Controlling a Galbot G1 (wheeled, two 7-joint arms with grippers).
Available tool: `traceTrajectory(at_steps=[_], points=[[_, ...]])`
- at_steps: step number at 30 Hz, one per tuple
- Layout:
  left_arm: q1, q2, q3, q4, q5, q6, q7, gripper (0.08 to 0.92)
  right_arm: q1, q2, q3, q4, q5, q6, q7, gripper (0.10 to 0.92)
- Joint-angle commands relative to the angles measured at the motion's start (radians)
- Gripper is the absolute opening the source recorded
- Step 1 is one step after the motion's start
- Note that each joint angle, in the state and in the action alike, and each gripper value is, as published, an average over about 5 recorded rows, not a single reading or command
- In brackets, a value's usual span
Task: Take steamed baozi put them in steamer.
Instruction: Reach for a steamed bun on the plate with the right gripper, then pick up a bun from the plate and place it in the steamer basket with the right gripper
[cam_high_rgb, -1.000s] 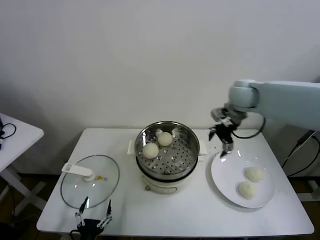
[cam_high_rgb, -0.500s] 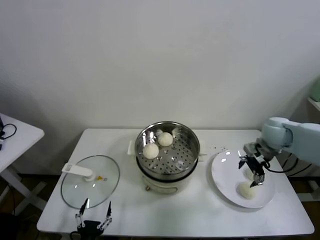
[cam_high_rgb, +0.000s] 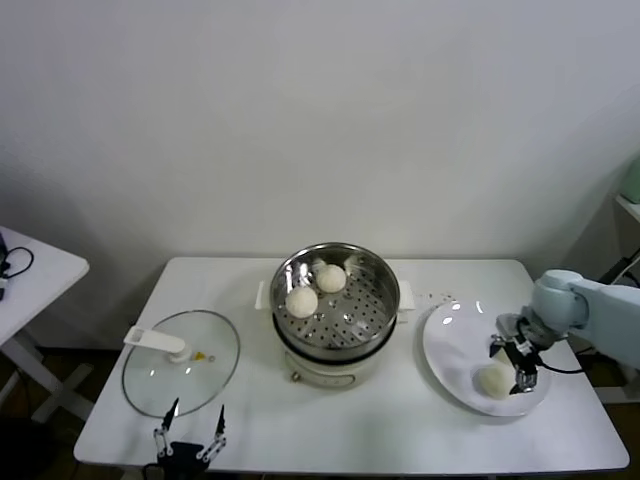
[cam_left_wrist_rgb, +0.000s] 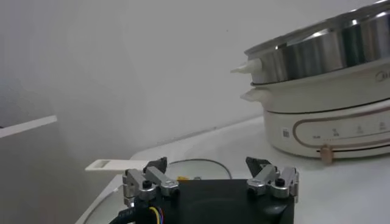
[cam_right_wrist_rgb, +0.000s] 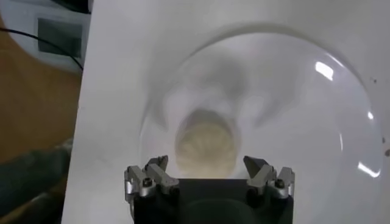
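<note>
The steel steamer sits on its cream cooker base at the table's middle and holds two baozi. It also shows in the left wrist view. My right gripper is open and low over the white plate at the right. One baozi lies on the plate beside it. In the right wrist view a baozi lies just ahead of the open gripper, untouched. A fourth baozi is hidden. My left gripper is open and parked at the table's front left.
The glass lid with its white handle lies flat on the left, right behind the left gripper, and shows in the left wrist view. The plate lies close to the table's right edge. A second white table stands at far left.
My right gripper moved from beside the steamer's right rim to the right and down, over the plate, and now sits low at the buns. The left arm has not moved.
</note>
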Motion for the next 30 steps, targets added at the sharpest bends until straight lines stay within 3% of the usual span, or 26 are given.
traceTrajectory(at_steps=[1, 7, 16, 23, 30], points=[[0.000, -0.009, 0.000, 0.003, 0.002, 0.001, 0.000, 0.823, -0.142, -0.016, 0.125, -0.045, -0.043, -0.006, 0.023, 0.823], [0.001, -0.010, 0.001, 0.006, 0.007, -0.002, -0.002, 0.823, -0.162, -0.009, 0.153, -0.054, -0.041, -0.005, 0.033, 0.817], [0.004, -0.011, 0.001, 0.003, 0.013, -0.004, -0.003, 0.823, -0.069, -0.022, 0.125, -0.015, -0.014, 0.021, 0.012, 0.683], [0.007, -0.010, -0.004, 0.003, 0.017, -0.006, -0.002, 0.823, 0.407, 0.020, -0.190, 0.036, 0.139, 0.142, -0.043, 0.679], [0.010, -0.013, -0.004, -0.005, 0.025, -0.003, -0.001, 0.823, 0.695, 0.141, -0.265, 0.016, 0.266, 0.304, -0.120, 0.679]])
